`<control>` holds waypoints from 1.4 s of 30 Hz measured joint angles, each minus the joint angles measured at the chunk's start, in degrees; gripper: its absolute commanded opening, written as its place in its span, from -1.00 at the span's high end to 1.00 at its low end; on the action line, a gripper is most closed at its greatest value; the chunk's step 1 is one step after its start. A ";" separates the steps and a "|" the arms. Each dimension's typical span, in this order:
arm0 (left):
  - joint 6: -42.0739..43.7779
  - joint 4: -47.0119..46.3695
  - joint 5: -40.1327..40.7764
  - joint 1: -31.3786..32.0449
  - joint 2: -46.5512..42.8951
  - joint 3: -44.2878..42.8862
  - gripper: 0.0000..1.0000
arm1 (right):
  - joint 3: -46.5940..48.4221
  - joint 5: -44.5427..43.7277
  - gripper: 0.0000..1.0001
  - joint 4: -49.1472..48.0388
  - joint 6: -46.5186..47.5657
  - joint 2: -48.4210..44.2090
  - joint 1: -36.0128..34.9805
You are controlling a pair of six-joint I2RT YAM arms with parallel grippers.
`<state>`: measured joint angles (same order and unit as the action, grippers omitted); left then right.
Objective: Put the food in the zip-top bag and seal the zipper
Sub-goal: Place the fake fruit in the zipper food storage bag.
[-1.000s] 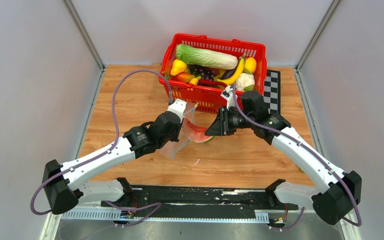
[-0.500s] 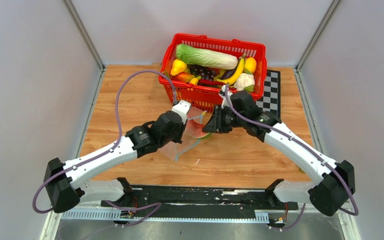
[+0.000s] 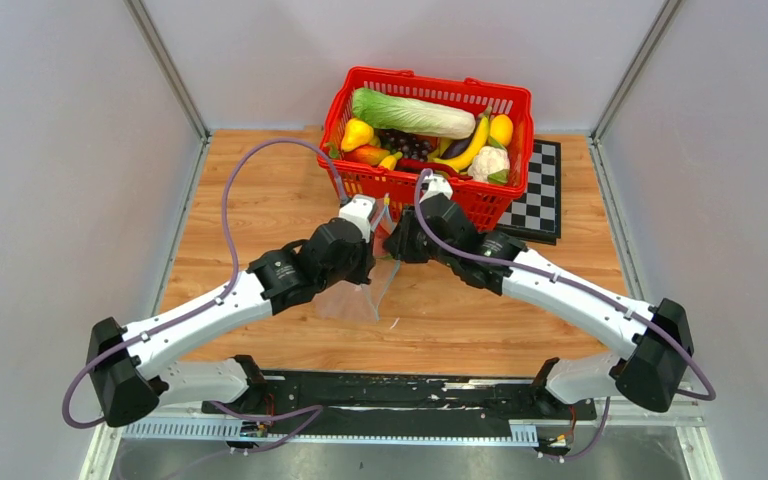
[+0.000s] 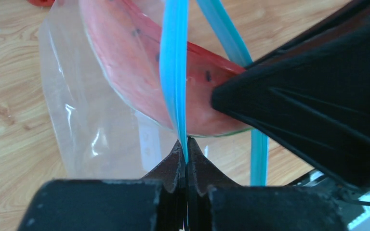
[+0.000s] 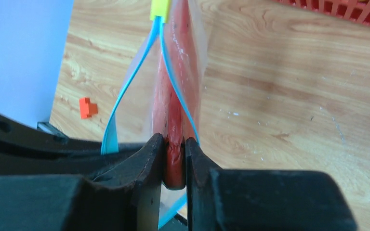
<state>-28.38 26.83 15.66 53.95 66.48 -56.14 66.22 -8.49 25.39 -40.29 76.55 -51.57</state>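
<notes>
Sitting partway through the bag mouth: watermelon slice, flat red face turned toward the left wrist camera, flanked by the two lips of the zipper. How deep it sits past the lips I cannot tell.

Zip-top bag is mid-table, between the two arms and just near of the red basket. It hangs mouth-up, body slack and crinkled, and the lower part seems to rest on the table.

Right gripper: fingers closed tight on the near tip of the slice, nothing else in them. Its wrist body crowds the right-hand lip.

Left gripper: fingers pinched fully together on one lip only, holding the mouth up. The other lip hangs free.

The rest of the toy food lies in the basket.

Risks, as I judge them:
- Release too early and the slice catches on a lip, tips out and drops to the table. Cause: narrow mouth, only one lip held.
- Pushing further may drag the free lip inward and fold the mouth shut.
- Thin strip could slip from the left pinch under the slice's load.
- Right fingers withdrawing may snag the film and pull the bag along.
</notes>
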 measured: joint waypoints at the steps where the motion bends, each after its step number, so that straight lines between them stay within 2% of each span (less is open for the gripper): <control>1: -0.79 -0.02 -0.22 0.00 -0.31 -0.44 1.00 | 0.11 -0.92 1.00 -0.57 -0.24 0.22 -0.33; 3: -1.86 -0.26 -0.24 0.00 -0.68 -1.09 1.00 | 0.68 -2.80 0.99 -2.10 -0.57 1.09 -1.05; 6: -3.26 -0.42 0.72 -0.09 -1.38 -1.40 1.00 | 1.01 -4.37 0.71 -4.70 -0.26 2.62 -2.05; 7: -3.54 -0.31 1.16 -0.09 -1.60 -1.40 1.00 | 1.01 -4.37 0.49 -5.25 0.00 2.95 -2.27; 9: -3.96 0.35 2.10 -0.04 -1.99 -1.42 1.00 | 1.03 -3.48 -0.15 -6.51 1.27 3.56 -2.40; 10: -4.13 0.61 2.73 -0.04 -2.16 -1.40 1.00 | 1.05 -2.38 -0.27 -6.99 1.84 3.72 -2.40; 12: -4.28 2.10 4.17 -0.04 -2.43 -1.55 1.00 | 1.09 -0.39 -0.40 -7.50 3.85 3.72 -2.34; 15: -4.37 4.31 6.36 -0.15 -2.89 -1.55 1.00 | 1.22 3.69 -0.42 -8.20 6.88 3.26 -1.68; 21: -4.55 4.00 9.09 -1.11 -4.15 -1.55 1.00 | 0.55 10.60 -0.32 -8.17 9.90 -2.36 -2.16; 27: -4.57 3.26 9.53 -1.36 -4.63 -1.55 1.00 | 0.13 4.55 -0.30 -7.19 10.58 -9.99 -2.67; 32: -4.52 2.43 9.16 -1.36 -4.61 -1.55 0.97 | 0.04 4.92 -0.23 -6.86 9.33 -7.48 0.31; 35: -4.50 1.99 8.61 -1.49 -4.63 -1.53 0.91 | 0.04 8.07 0.05 -7.10 8.39 -2.27 1.90; 38: -4.28 1.55 8.20 -1.49 -4.79 -1.18 0.78 | 0.07 10.64 0.82 -7.06 8.17 3.19 2.19; 40: -4.00 1.42 7.96 -1.49 -5.01 -0.79 0.64 | 0.07 12.13 0.99 -6.69 8.17 5.88 2.16; 42: -3.37 1.51 7.76 -1.49 -5.31 -0.39 0.49 | 0.07 13.14 1.00 -6.12 7.96 7.37 2.16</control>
<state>-31.75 28.34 23.42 52.47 61.17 -56.53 66.28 4.64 19.27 -32.34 83.92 -49.41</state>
